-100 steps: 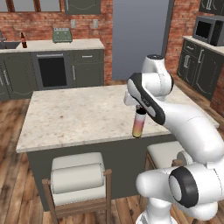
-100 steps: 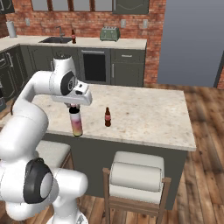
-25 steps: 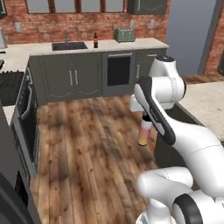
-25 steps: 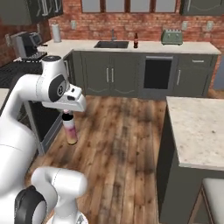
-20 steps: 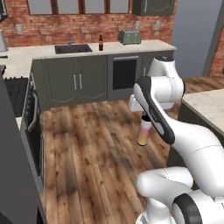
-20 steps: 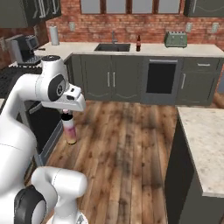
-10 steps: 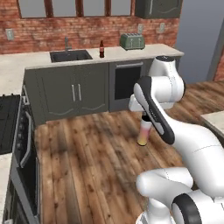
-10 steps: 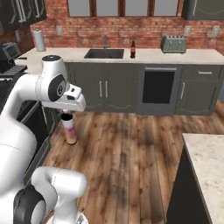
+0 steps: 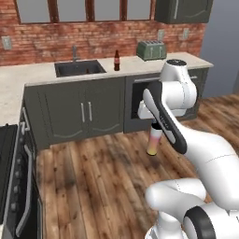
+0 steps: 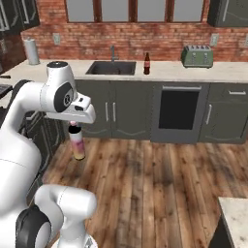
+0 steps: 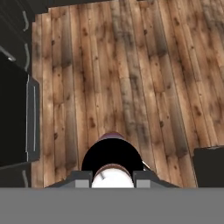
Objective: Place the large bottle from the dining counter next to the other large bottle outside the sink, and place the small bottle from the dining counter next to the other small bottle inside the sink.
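- The white robot arm's two-finger tool (image 10: 73, 125) is clamped on the small white cap above the black top of the tall slim bottle with a white shoulder and a yellow-to-pink body (image 10: 77, 144), holding it upright in the air above the wooden plank floor (image 10: 160, 179).
- From the left base view, the same bottle (image 9: 154, 140) hangs below the tool (image 9: 155, 122), in front of the dark grey cabinets (image 9: 79, 112) and just below the black-fronted oven (image 9: 136, 100).
- The hand view looks straight down along the bottle (image 11: 112, 157): its small white cap sits between the two dark fingertips (image 11: 79, 176), with floor planks spread beneath it.
- Against the red brick wall (image 10: 145, 38), the pale stone tabletop (image 10: 169, 70) carries the dark grey rectangular sink (image 10: 112, 68), set into it below a metal tap (image 10: 112, 51).
- What lies inside the basin cannot be made out from either base view.
- A tall dark brown bottle with a reddish label band (image 10: 147, 64) stands upright on the tabletop just to the right of the sink, outside the basin; in the left base view it (image 9: 116, 60) stands between the sink (image 9: 79, 68) and the sage-green toaster (image 9: 151, 49).
- The held bottle is well apart from the brown one, out over the floor and lower than the tabletop's edge.
- A white paper-towel roll (image 10: 32, 51) stands at the far left end of the tabletop.
- A corner of a pale speckled stone counter (image 10: 236, 213) shows at the lower right of the right base view.
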